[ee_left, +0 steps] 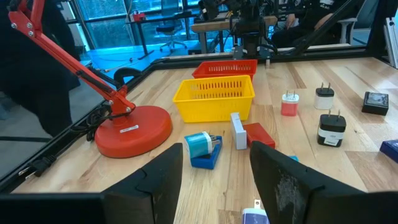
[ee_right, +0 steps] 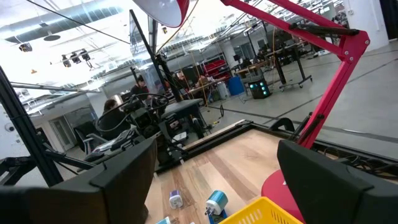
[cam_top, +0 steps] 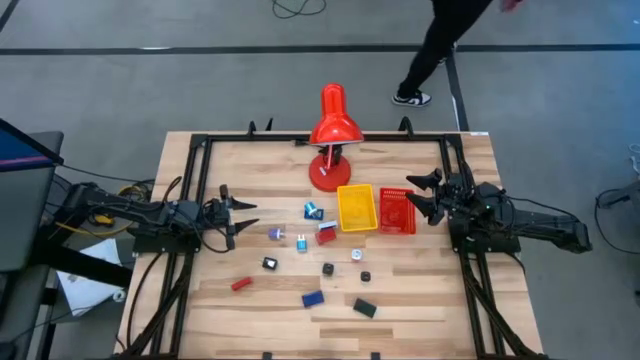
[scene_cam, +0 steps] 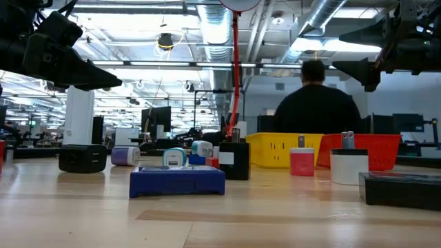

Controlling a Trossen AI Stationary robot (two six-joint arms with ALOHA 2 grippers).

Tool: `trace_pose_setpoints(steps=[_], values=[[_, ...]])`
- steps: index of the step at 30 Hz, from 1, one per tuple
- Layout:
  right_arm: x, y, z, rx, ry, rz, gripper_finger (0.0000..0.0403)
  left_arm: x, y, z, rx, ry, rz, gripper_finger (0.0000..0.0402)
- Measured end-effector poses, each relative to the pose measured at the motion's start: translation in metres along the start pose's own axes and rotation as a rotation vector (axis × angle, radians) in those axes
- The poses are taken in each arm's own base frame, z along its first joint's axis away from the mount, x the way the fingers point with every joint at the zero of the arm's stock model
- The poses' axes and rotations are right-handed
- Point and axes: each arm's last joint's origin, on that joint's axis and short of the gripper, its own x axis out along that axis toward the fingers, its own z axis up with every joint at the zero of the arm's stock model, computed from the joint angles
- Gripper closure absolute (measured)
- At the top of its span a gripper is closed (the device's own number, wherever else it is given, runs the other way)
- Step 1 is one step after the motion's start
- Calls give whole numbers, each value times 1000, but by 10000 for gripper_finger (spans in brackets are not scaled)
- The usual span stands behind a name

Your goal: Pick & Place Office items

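The office items, small hard plastic blocks and plug-like cubes [cam_top: 312, 298], lie scattered mid-table beside the yellow slotted plastic tray [cam_top: 357, 207]. We judge them light, rigid and rather slick, best pinched across flat sides. Our left gripper [cam_top: 238, 216] hovers part-spread and empty; our right gripper [cam_top: 416, 198] waits wide over the red slotted plastic tray [cam_top: 397, 211].

A: Lighting's bright and even, coming off ceiling strips in the low view. The desk [cam_top: 400, 290] only gets soft little shadows.

B: Yep. The left hand [ee_left: 217, 180] fingers are blurry up close, and the lamp [ee_right: 163, 9] shade is pale inside.
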Motion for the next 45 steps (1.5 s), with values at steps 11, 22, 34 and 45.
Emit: trace_pose_setpoints(steps=[11,22,34,45], values=[[0,0,0,0,0,0,77,0,0,0,0,0,0,221],[0,-4,-3,-362,36,-56,77,0,0,0,-13,-3,0,221],[1,-6,-7,-354,82,-61,77,-1,1,13,-71,-129,7,221],[1,-9,-7,-391,73,-170,56,-1,1,14,-71,-131,6,221]])
